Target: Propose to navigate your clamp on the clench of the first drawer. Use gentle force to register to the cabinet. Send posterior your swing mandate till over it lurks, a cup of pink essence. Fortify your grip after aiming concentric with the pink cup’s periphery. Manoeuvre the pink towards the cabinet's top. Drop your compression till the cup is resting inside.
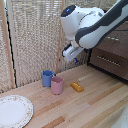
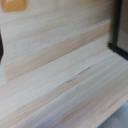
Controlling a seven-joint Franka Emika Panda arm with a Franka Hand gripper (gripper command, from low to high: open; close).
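The pink cup (image 1: pixel 57 85) stands upright on the wooden floor, touching or nearly touching a blue mug (image 1: pixel 47 78) behind it. The dark brown cabinet (image 1: pixel 116 46) fills the exterior view's right. Two silver bar handles show on two drawer fronts; the arm covers the cabinet's upper part, but the upper handle is partly in sight just below it. My clamp (image 1: pixel 71 56) hangs in the air above and to the right of the cups, clear of the cabinet, with nothing seen in it. The wrist view shows floor planks, the orange-yellow block and a dark cabinet edge, with a dark sliver of a finger at its left edge.
An orange-yellow block (image 1: pixel 77 87) (image 2: pixel 12 4) lies on the floor right of the pink cup. A white patterned plate (image 1: pixel 14 111) sits at the front left. A woven screen (image 1: pixel 35 35) backs the scene. A dark cabinet edge (image 2: pixel 120 30) shows in the wrist view.
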